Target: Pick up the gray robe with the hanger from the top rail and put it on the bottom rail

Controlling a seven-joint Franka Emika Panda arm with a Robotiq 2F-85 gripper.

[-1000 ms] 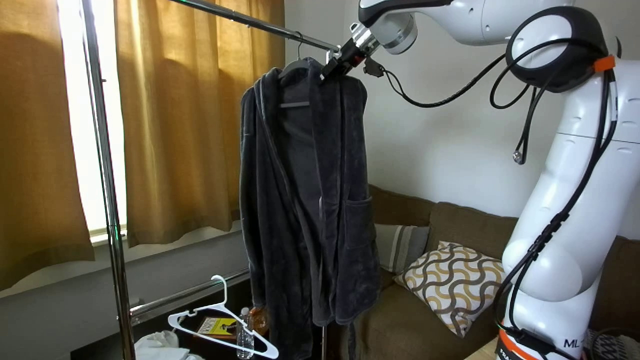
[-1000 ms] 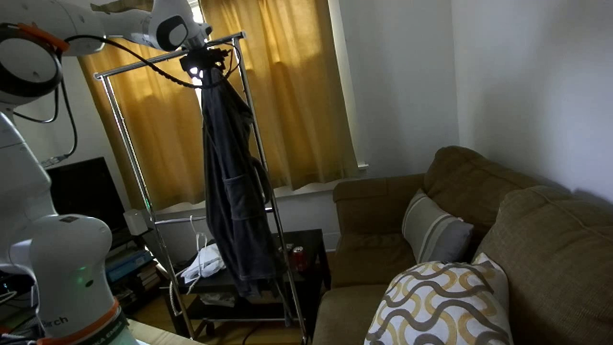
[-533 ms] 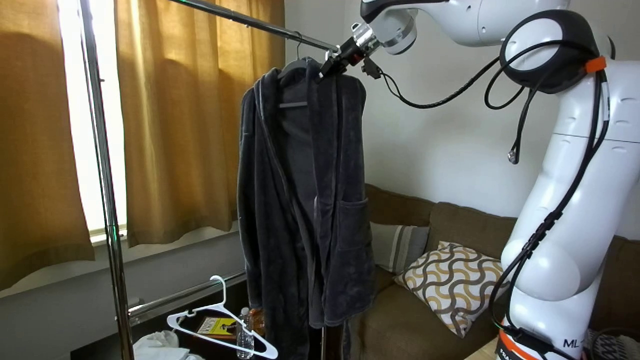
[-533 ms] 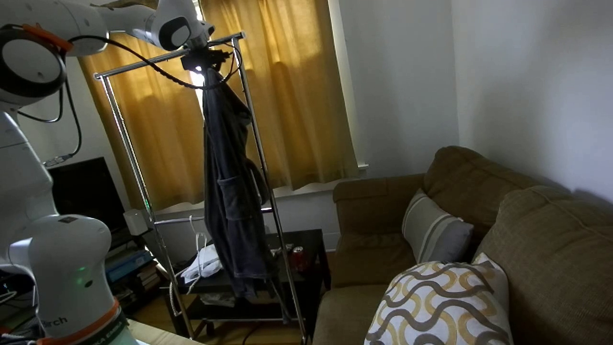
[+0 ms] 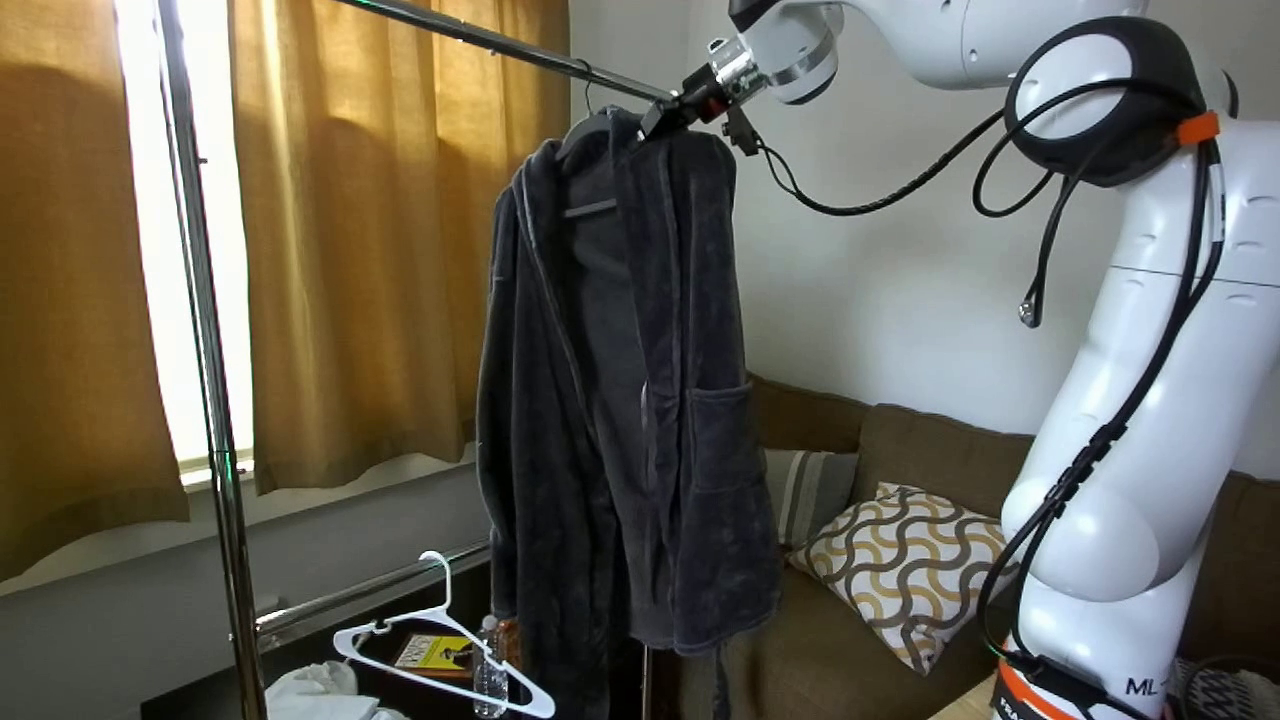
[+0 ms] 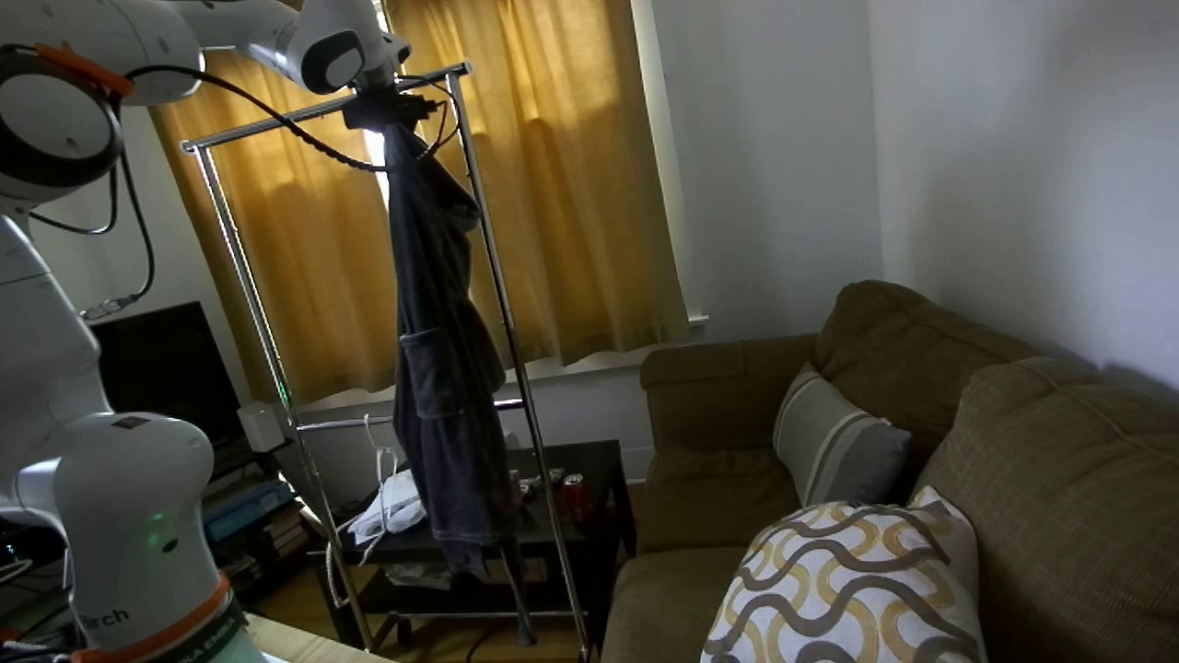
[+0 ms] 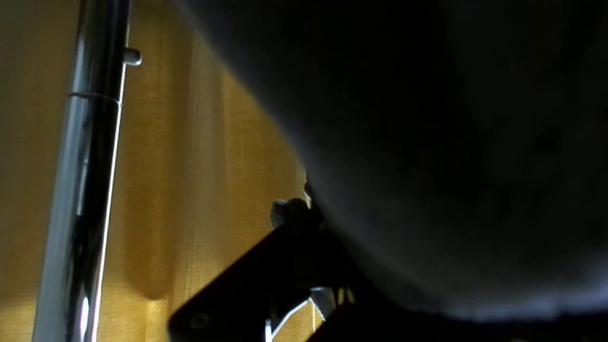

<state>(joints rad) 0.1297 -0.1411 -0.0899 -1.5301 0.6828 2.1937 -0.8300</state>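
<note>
The gray robe (image 5: 640,380) hangs from the rack on its dark hanger (image 5: 590,208), whose lower bar shows inside the collar. The hanger's hook is at the top rail (image 5: 480,38); whether it bears on the rail I cannot tell. My gripper (image 5: 647,132) is shut on the robe's shoulder beside the collar, near the end of that rail. Whether the hanger is also pinched is hidden. In the wrist view, dark robe cloth (image 7: 403,166) covers the right side and hides much of the fingers. Lower down runs the bottom rail (image 5: 360,590), seen in both exterior views.
A white hanger (image 5: 449,600) hangs on the bottom rail. Behind the rack stands a dark low table (image 6: 589,460) with a red can (image 6: 575,497). A brown sofa (image 6: 728,387) with pillows is close by. A chrome tube (image 7: 80,190) passes left in the wrist view.
My gripper has closed on the robe's shoulder and risen slightly, raising the robe with it. The hook has shifted a little along the top rail, and the hem has swung.
</note>
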